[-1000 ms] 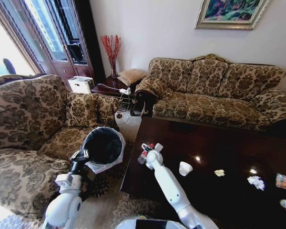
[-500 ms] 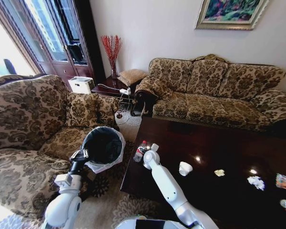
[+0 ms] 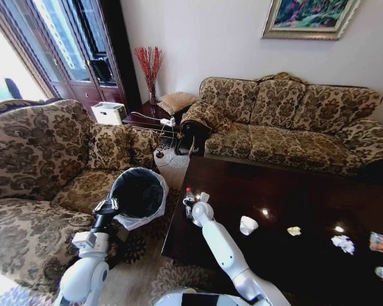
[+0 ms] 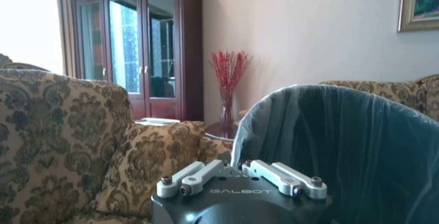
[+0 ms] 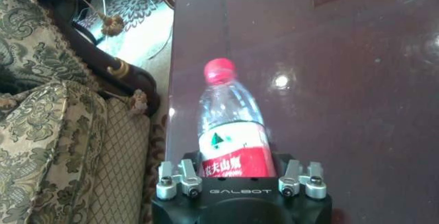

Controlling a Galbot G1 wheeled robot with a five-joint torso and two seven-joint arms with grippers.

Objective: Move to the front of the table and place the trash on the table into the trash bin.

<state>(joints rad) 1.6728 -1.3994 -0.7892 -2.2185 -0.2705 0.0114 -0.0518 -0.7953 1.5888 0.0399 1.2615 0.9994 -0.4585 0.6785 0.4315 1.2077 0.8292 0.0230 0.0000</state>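
The left hand (image 3: 108, 205), its fingers pressed onto the bin's near rim, holds the trash bin (image 3: 138, 192) tilted between the armchair (image 3: 38, 166) and the surface (image 3: 306, 210), leaving a narrow strip of rug between them. The right hand (image 3: 193, 205) is closing on the bottle (image 3: 188, 197) at the surface's left edge; 0.5 s ago the bottle leaned out past that edge, now it stands more upright. Farther right, 1 white crumpled paper (image 3: 247, 224) and other scraps (image 3: 342, 242) lie on the surface, well apart.

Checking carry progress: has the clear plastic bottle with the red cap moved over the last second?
Yes. The clear red-capped plastic bottle, between the right gripper's closing fingers, tipped more upright.
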